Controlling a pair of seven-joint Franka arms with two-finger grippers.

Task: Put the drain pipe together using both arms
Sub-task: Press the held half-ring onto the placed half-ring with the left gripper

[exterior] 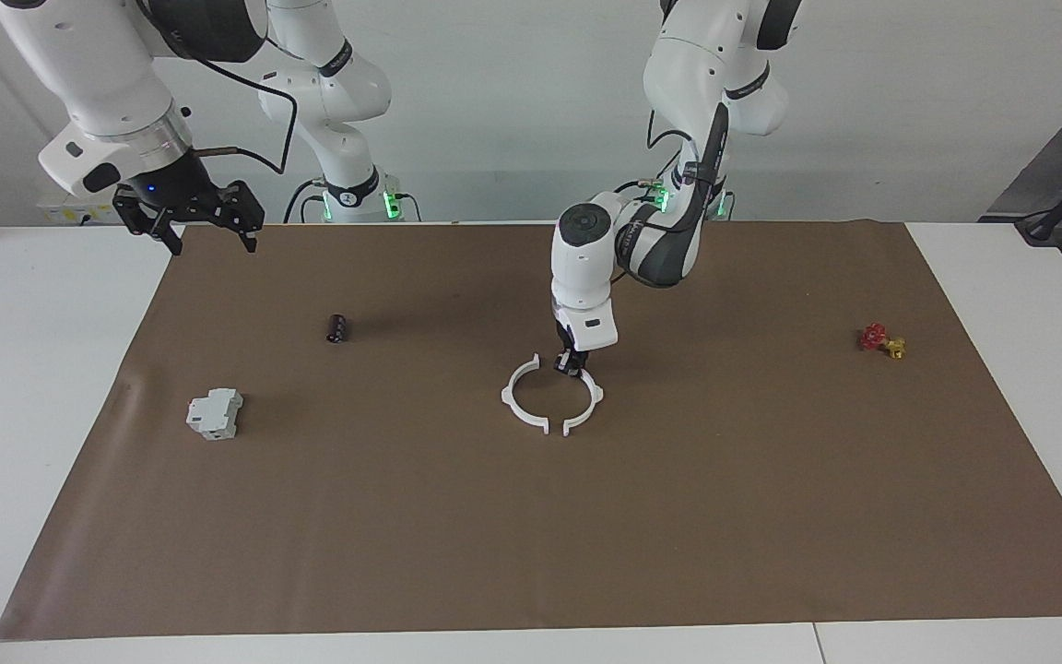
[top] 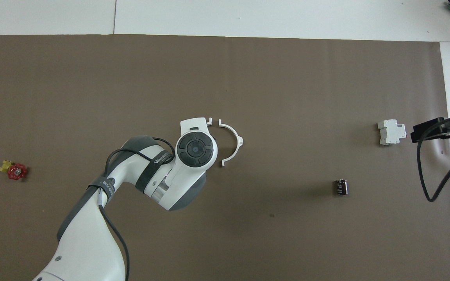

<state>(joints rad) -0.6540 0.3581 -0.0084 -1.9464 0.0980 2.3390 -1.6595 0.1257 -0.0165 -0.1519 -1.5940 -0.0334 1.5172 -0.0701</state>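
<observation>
The drain pipe lies as two white half-ring arcs in the middle of the brown mat, facing each other as a nearly closed ring with small gaps at both ends. One arc (exterior: pixel 506 398) (top: pixel 236 143) lies free toward the right arm's end. My left gripper (exterior: pixel 571 364) is down at the near end of the other arc (exterior: pixel 597 395), fingers shut on it. From overhead the left hand hides that arc except one tab (top: pixel 209 121). My right gripper (exterior: pixel 213 242) (top: pixel 438 130) waits open and empty, raised over the mat's edge at the right arm's end.
A grey-white boxy block (exterior: pixel 215 413) (top: pixel 391 132) and a small black cylinder (exterior: pixel 336 328) (top: pixel 341 187) lie on the mat (exterior: pixel 531 535) toward the right arm's end. A small red and yellow part (exterior: pixel 879 339) (top: pixel 15 170) lies toward the left arm's end.
</observation>
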